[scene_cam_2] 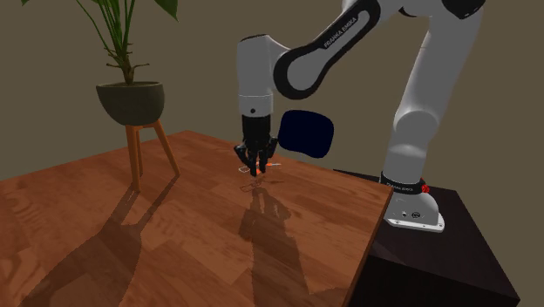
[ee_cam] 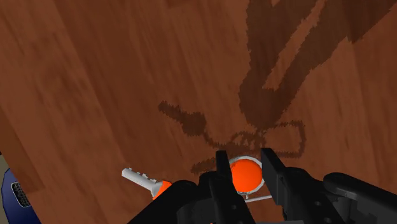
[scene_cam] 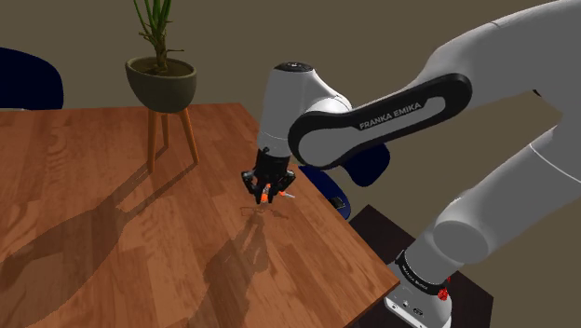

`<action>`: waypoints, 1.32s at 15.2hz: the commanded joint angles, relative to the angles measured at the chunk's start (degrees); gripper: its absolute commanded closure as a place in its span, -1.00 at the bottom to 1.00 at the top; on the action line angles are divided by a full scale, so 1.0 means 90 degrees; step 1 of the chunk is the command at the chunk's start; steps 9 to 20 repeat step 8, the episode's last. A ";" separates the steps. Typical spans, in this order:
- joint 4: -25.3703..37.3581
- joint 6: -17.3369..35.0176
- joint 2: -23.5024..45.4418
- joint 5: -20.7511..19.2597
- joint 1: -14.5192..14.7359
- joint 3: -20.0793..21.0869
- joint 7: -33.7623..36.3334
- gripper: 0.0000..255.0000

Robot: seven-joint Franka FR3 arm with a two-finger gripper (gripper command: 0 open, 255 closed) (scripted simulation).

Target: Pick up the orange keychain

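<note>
The tool (ee_cam: 247, 156) is closed on the orange keychain (ee_cam: 245, 175), with both fingers clasping its round orange body. A white key (ee_cam: 136, 176) projects sideways from the keychain. The keychain hangs just above the wooden desk (scene_cam: 112, 233), near the desk's edge toward the stand, and casts its shadow on the wood below.

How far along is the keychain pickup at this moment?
Done: the black end effector is shut on the round orange keychain with a white key. In hand: it hangs just above the brown wooden table, its shadow apart below. Left: little beyond lifting higher.
</note>
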 commanded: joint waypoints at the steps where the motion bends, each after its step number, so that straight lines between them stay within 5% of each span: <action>1: 0.0076 -0.0195 -0.0138 0.0089 0.0021 -0.0028 -0.0056 1.00; 6: 0.0307 -0.0659 -0.0408 0.0231 0.0048 -0.0117 -0.0174 1.00; 20: 0.0314 -0.0673 -0.0416 0.0235 0.0050 -0.0120 -0.0178 1.00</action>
